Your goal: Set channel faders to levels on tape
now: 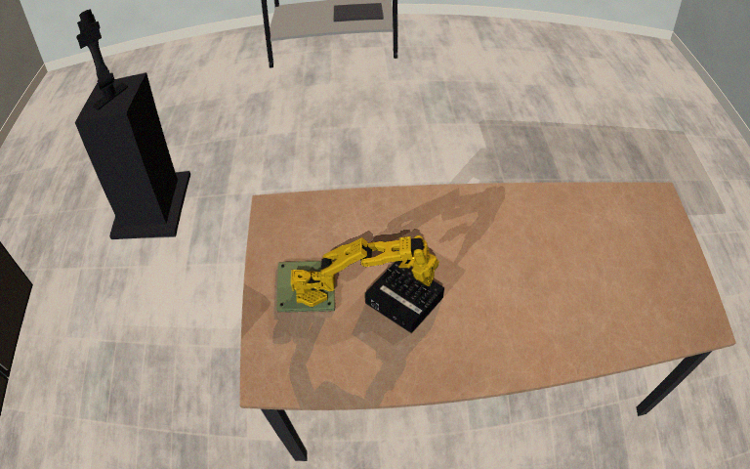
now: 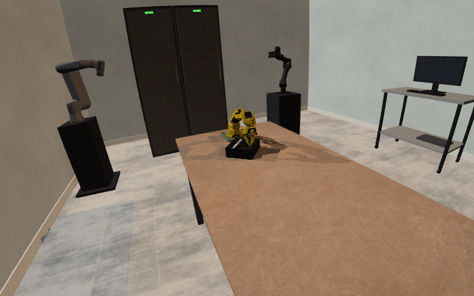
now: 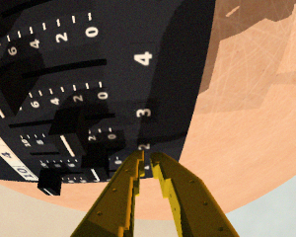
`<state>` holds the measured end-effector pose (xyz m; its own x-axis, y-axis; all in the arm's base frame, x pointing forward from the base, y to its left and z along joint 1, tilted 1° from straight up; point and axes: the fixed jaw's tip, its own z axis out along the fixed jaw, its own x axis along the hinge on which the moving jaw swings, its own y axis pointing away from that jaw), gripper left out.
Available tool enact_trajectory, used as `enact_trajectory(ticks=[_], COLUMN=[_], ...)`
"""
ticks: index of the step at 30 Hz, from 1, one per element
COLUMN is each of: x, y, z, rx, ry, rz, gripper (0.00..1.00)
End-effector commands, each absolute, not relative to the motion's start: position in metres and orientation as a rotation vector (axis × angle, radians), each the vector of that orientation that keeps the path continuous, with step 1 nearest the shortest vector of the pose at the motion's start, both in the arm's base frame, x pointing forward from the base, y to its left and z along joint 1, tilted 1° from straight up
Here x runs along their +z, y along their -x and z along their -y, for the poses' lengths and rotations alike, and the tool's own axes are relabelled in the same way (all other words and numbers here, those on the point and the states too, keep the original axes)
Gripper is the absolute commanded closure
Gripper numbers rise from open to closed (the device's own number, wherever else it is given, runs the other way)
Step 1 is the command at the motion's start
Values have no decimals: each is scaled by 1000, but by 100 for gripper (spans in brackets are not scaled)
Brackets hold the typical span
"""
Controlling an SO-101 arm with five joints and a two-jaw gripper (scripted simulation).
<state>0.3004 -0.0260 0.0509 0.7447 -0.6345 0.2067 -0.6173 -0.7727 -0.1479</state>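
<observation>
The black lighting desk [image 1: 411, 322] [image 2: 240, 153] [image 3: 168, 74] sits at an angle on the table. Its white tape strip [image 1: 400, 299] [image 2: 237, 143] [image 3: 14, 164] shows a 10 and a 4 in the wrist view. There the channel 4 knob [image 3: 14, 91] stands toward the high end, the channel 3 knob [image 3: 68, 123] mid-slot, the channel 2 knob [image 3: 95, 155] nearer 0, and the channel 1 knob [image 3: 49, 180] near the tape. My gripper [image 1: 427, 282] [image 2: 250, 144] [image 3: 148, 155] is shut and empty, its tips over the 0-end margin by labels 1 and 2. The master fader is not identifiable.
The arm's green base plate [image 1: 283, 290] lies left of the desk on the brown table [image 1: 570, 261] [image 2: 305, 219]. The arm arches over the desk's back edge and casts shadows. Pedestals with other arms, dark cabinets and a monitor cart stand away from the table.
</observation>
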Motion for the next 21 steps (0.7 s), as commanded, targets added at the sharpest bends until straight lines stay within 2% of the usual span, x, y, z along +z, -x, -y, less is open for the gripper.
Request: enact_trajectory(ticks=[1,21], x=[44,43], y=[-297,-295], z=[27,29], rx=[-328,-311], ry=[2882,2887], rz=[-1039,-1043], gripper=[100,100])
